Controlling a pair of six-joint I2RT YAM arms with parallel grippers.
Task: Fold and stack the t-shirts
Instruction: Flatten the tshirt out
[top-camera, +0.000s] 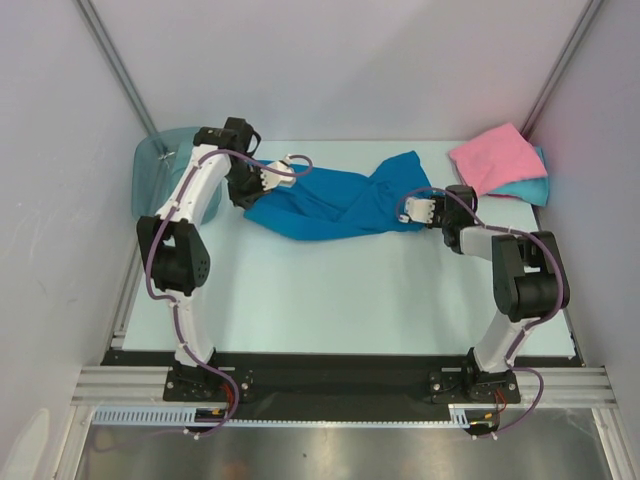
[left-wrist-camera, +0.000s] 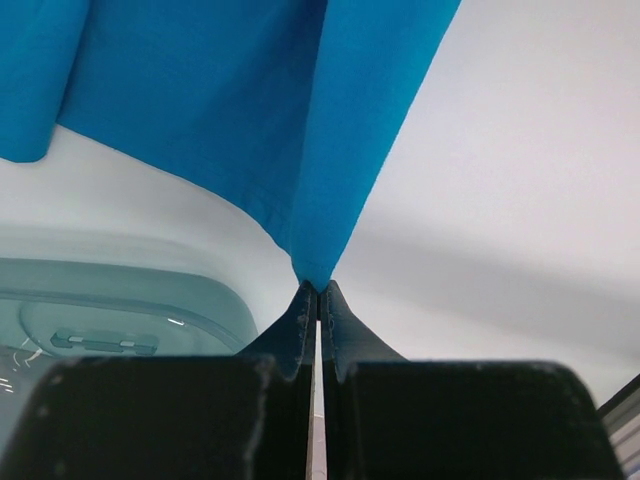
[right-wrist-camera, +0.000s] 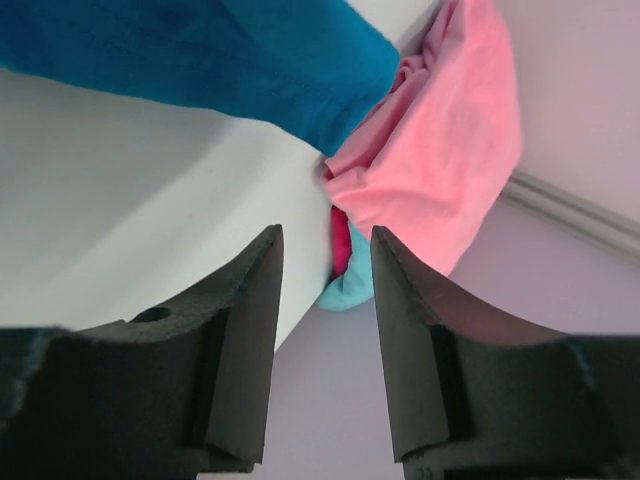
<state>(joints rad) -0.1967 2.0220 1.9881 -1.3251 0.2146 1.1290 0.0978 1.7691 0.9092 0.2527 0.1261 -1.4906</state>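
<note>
Deep blue t-shirt (top-camera: 335, 205) lies unfolded and twisted across the far middle of the table (top-camera: 330, 290), running from the far left toward the right, with a sleeve-like flap pointing to the far side near its right end. Its left end is gathered to a narrow point, and the left gripper (left-wrist-camera: 318, 290) has that point pinched between its fingers, which are pressed together with only a hairline slit between them. In the left wrist view the cloth fans out from that pinch.

The right gripper (right-wrist-camera: 325, 240) sits at the shirt's right end, just beside the cloth. Its fingers stand moderately apart with nothing between them.

At the far right corner the pink t-shirt (top-camera: 497, 158) lies folded on top of the turquoise t-shirt (top-camera: 530, 190), which shows as a strip along the pink one's near and right edges. In the right wrist view the blue cloth reaches up to the pink stack; whether they touch I cannot tell.

A translucent teal bin (top-camera: 150, 175) stands at the table's far left corner, behind the left arm.
</note>
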